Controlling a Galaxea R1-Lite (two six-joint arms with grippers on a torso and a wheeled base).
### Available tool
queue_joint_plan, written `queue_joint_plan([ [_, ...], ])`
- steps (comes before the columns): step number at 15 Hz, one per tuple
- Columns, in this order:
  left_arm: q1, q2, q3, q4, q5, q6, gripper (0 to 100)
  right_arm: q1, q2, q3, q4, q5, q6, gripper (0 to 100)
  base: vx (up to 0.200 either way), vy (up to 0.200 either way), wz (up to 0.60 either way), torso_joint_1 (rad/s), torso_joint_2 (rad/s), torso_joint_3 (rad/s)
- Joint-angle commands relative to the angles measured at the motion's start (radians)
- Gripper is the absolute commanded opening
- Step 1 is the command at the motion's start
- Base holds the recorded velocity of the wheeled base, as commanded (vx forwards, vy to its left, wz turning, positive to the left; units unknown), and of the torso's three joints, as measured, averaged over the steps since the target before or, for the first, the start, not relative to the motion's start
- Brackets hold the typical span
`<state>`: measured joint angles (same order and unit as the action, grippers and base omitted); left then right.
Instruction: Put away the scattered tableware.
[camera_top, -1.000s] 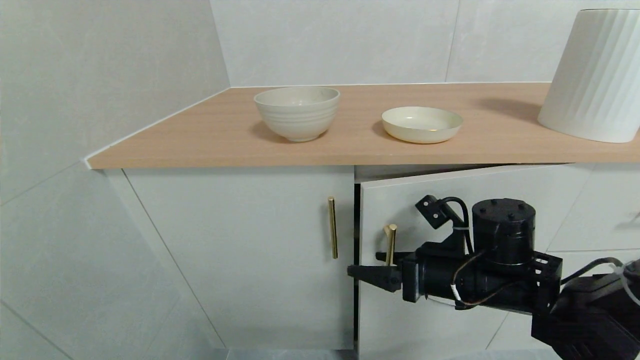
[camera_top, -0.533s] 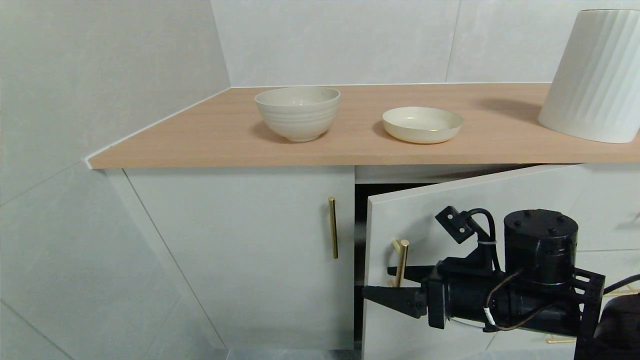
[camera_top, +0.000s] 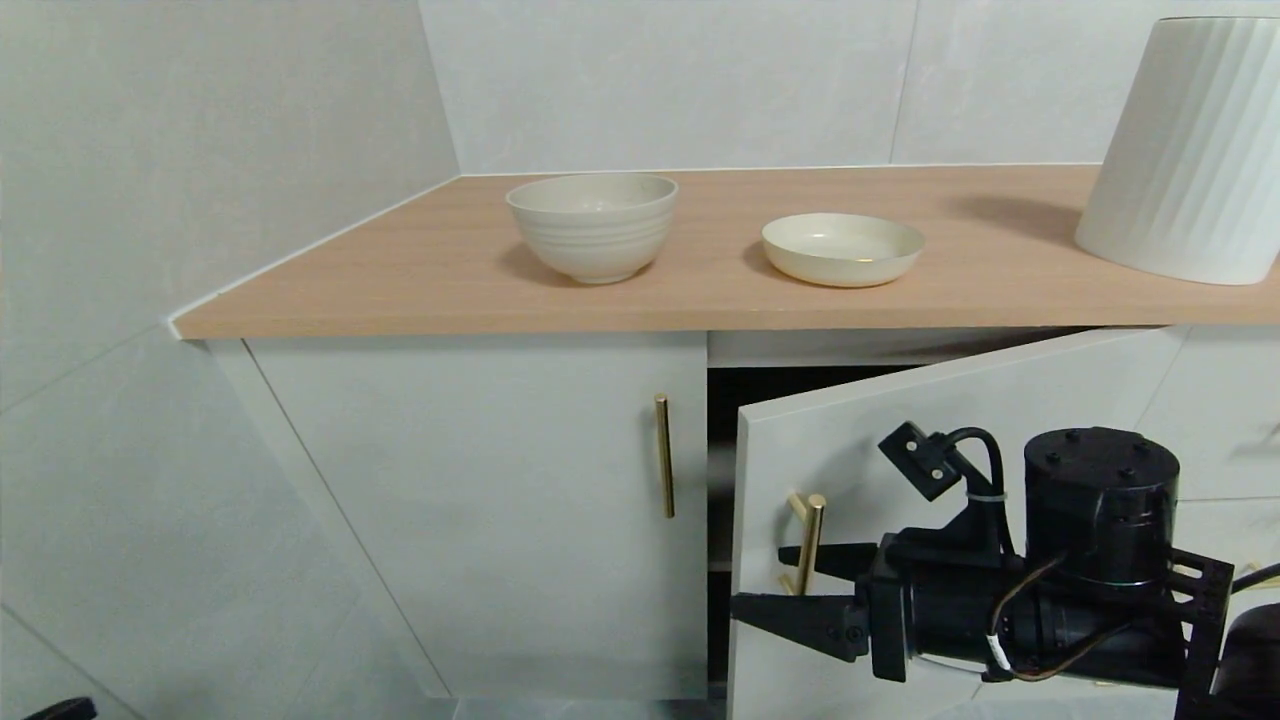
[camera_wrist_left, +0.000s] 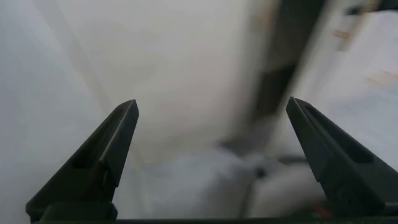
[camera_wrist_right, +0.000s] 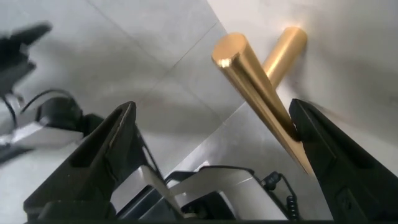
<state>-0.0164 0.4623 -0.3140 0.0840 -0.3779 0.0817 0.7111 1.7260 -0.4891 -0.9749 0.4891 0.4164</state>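
A cream ribbed bowl (camera_top: 593, 225) stands upright on the wooden surface (camera_top: 420, 285), toward its left end. A shallow cream dish (camera_top: 842, 248) sits on the same surface nearer its middle, well apart from the bowl. A tall white ribbed container (camera_top: 1190, 150) occupies the surface's right end.

Below the surface's front edge, the left cabinet door (camera_top: 480, 500) is closed, with a slim gold handle (camera_top: 662, 455) at its inner edge. The right cabinet door (camera_top: 900, 420) under the surface stands ajar, with a dark gap showing between the two doors.

The right end effector (camera_top: 762, 580) is below the surface, at the ajar door. Its fingers are spread wide on either side of that door's gold bar handle (camera_top: 808, 540). In the right wrist view the bar (camera_wrist_right: 261, 93) touches one finger (camera_wrist_right: 323, 162) and stands apart from the other, so the end effector (camera_wrist_right: 211, 109) is not clamped on it.

The left end effector (camera_wrist_left: 211, 102) is spread wide and holds nothing, facing pale cabinet fronts that are too blurred to make out.
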Motion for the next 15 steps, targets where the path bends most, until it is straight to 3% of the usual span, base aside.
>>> queue_joint_plan([
  [1,-0.129,0.483,-0.215,0.006,-0.18,-0.014,100,0.008,0.0,0.004,0.001,0.012,0.001,100,0.0,0.0,0.0,0.0,0.0,0.0],
  [3,-0.312,0.702,-0.323,-0.059,-0.184,-0.103,100,0.008,0.0,0.006,0.001,0.012,0.001,100,0.0,0.0,0.0,0.0,0.0,0.0],
  [5,-0.401,0.799,-0.346,-0.185,-0.179,-0.181,100,0.008,-0.002,0.006,-0.001,0.012,0.001,100,0.0,0.0,0.0,0.0,0.0,0.0],
  [6,-0.432,0.84,-0.347,-0.239,-0.173,-0.2,100,0.008,-0.002,0.006,-0.001,0.012,-0.001,100,0.0,0.0,0.0,0.0,0.0,0.0],
  [8,-0.461,0.906,-0.349,-0.303,-0.161,-0.201,100,0.008,-0.002,0.006,-0.001,0.012,-0.001,100,0.0,0.0,0.0,0.0,0.0,0.0],
  [9,-0.474,0.96,-0.349,-0.359,-0.161,-0.201,0,0.008,-0.002,0.006,0.001,0.012,-0.005,100,0.0,0.0,0.0,0.0,0.0,0.0],
  [15,-0.505,1.15,-0.416,-0.484,-0.162,-0.204,0,0.008,-0.002,0.015,-0.001,0.012,-0.005,100,0.0,0.0,0.0,0.0,0.0,0.0],
])
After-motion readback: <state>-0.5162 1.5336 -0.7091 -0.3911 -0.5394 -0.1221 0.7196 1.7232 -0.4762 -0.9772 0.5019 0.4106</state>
